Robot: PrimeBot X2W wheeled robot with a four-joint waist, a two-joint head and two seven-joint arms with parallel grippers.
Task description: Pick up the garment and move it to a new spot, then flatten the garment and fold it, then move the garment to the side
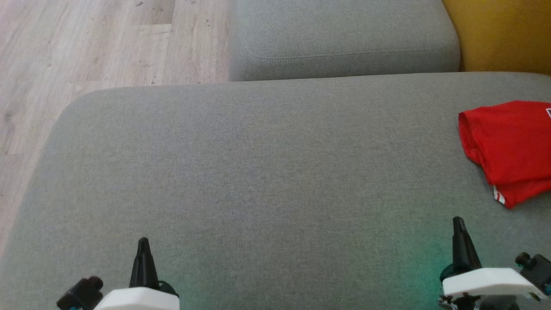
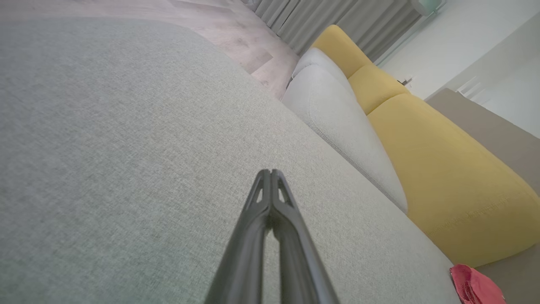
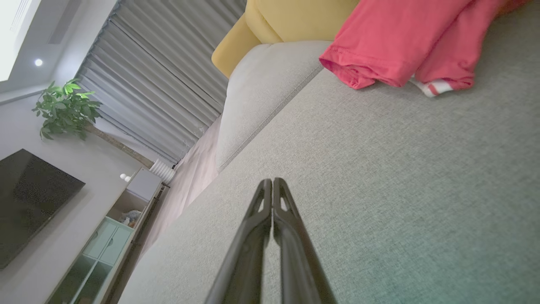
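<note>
Both sets of jaws are clenched and empty, held over the grey sofa seat [image 1: 258, 172] at 7 and 5 o'clock in the head view. The red T-shirt [image 1: 508, 146] lies loosely folded on the seat at 3 o'clock, cut off by the frame border and apart from the right jaws.

Risks, as judged:
- Approaching with the jaws clenched would shove the cloth rather than take it.
- A pinch on the top layer alone would peel the fold open.
- The shirt's far part is unseen, so a grasp may land off-centre and let it sag.

We see the red garment [image 1: 512, 146], ahead & right of the right claw [image 1: 458, 221], cut off by head view's R edge; its white patch [image 1: 549, 113] we can't read.
</note>
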